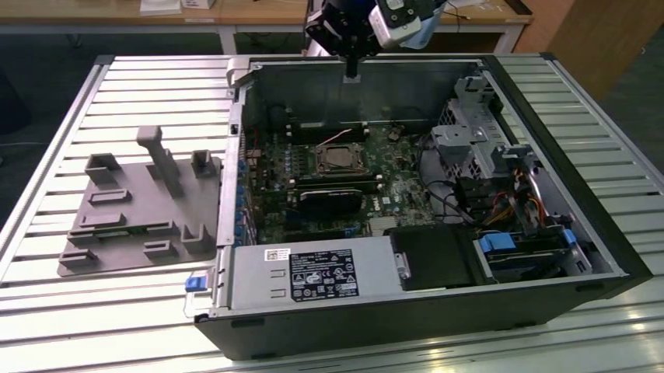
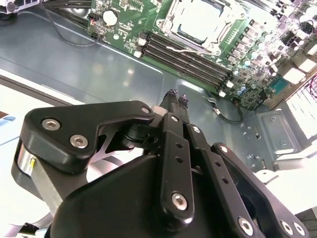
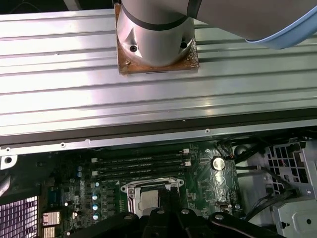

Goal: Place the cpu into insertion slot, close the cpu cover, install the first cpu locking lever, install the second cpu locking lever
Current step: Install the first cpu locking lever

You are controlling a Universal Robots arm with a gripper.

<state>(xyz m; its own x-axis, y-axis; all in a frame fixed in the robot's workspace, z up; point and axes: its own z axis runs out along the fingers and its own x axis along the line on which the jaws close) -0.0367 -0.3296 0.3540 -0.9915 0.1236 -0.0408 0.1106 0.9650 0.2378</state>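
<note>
One gripper (image 2: 178, 97), clenched on nothing, hovers high; cpu (image 2: 197, 21) lies on motherboard (image 2: 124, 24), well apart from fingertips.

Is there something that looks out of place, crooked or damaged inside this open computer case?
Nothing stands out. In the second wrist view the cpu lies flat and square within the cpu cover, no part looks bent or loose, and the gripper hangs shut and empty, clear of the motherboard.

Pale silvery-beige square cpu (image 2: 198, 20) flat in the insertion slot (image 3: 128, 191), silvery cpu cover (image 2: 200, 43) down flat around it
</note>
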